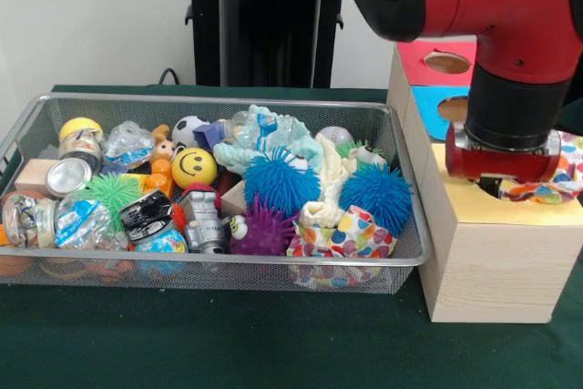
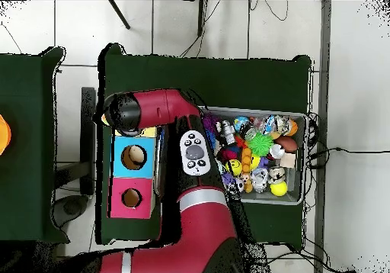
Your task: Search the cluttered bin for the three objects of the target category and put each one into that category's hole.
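Front view: the gripper (image 1: 499,181) hangs over the yellow top of the wooden box (image 1: 496,257), its fingers down inside a dark hole. A colourful dotted cloth (image 1: 557,170) lies beside it, one end reaching under it toward the hole; whether the gripper pinches the cloth or has let go, I cannot tell. To the side of the gripper, the wire bin (image 1: 209,272) remains packed with toys, and another dotted cloth (image 1: 351,234) lies at the corner nearest the gripper.

Overhead view: the arm (image 2: 171,114) covers the box's yellow section; beside it the blue hole (image 2: 133,157) and pink hole (image 2: 131,198) stand open.

My judgement: one cloth is going in, and at least one is left to fetch.
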